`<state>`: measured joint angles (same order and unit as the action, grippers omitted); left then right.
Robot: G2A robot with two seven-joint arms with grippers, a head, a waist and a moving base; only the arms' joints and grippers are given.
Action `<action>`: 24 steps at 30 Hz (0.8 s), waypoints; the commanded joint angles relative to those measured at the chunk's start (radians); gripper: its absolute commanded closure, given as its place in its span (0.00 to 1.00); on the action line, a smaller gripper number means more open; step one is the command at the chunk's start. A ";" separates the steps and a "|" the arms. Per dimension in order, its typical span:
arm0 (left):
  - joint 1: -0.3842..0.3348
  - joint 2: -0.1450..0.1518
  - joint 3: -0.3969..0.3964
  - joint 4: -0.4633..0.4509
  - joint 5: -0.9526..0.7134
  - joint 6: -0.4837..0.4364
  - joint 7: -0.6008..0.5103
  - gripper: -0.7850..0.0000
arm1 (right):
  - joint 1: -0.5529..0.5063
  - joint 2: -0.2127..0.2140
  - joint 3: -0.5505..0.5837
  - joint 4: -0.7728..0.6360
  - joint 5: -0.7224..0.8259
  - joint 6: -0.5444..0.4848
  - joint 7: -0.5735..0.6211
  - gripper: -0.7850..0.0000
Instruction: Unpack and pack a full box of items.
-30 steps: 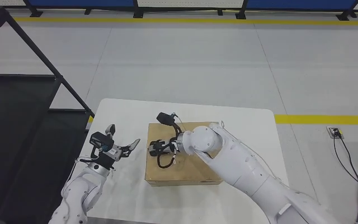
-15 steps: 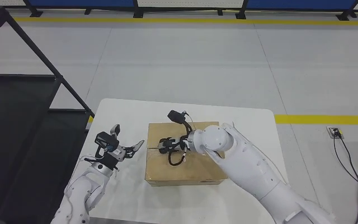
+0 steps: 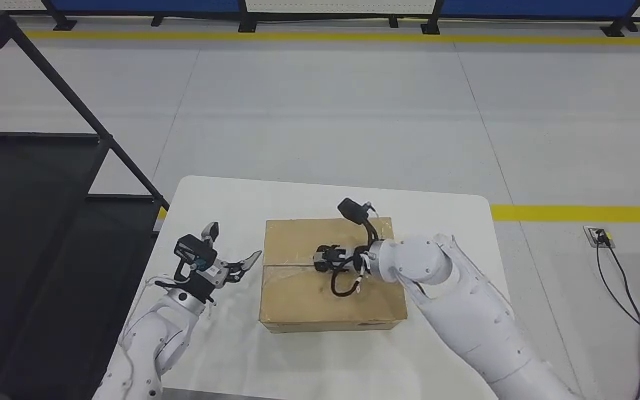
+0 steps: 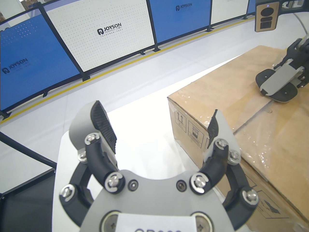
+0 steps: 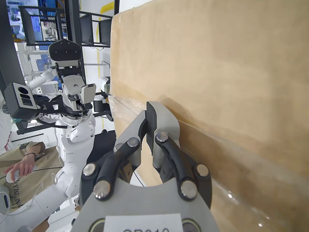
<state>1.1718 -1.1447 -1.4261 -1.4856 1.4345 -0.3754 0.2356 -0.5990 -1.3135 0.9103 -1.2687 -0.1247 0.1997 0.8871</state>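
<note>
A white table [image 3: 300, 195] stands on a pale grey floor crossed by yellow lines, with blue and white panels fencing the room. A closed cardboard box [image 3: 300, 300] sits in the middle of the table, its top flaps sealed by a strip of clear tape [image 4: 251, 118] along the centre seam. The right gripper [image 3: 322, 258] moves rightward over the box top along that seam, its fingers pressed together. The left gripper [image 4: 157, 114] hangs just beside the box's near corner with its fingers spread wide and holding nothing. The box looks stiff and, if full, probably heavy. It seems too wide for either gripper to span, so the flap edges at the seam are the likely place to take hold once the tape gives. The glossy tape may be slippery. The contents are hidden under the shut flaps. Whether the right fingertips have caught any tape is hard to make out.
</note>
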 commanded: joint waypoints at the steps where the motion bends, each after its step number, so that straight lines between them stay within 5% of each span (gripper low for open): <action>1: 0.000 0.000 -0.001 0.001 0.000 0.000 0.001 0.00 | -0.014 0.007 0.019 -0.013 -0.015 0.012 -0.003 1.00; 24: 0.015 0.006 -0.024 -0.003 -0.003 -0.002 0.004 0.00 | -0.145 0.065 0.203 -0.132 -0.078 0.086 -0.024 1.00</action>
<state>1.1860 -1.1391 -1.4496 -1.4877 1.4323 -0.3782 0.2404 -0.7420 -1.2499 1.1100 -1.3999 -0.2029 0.2854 0.8640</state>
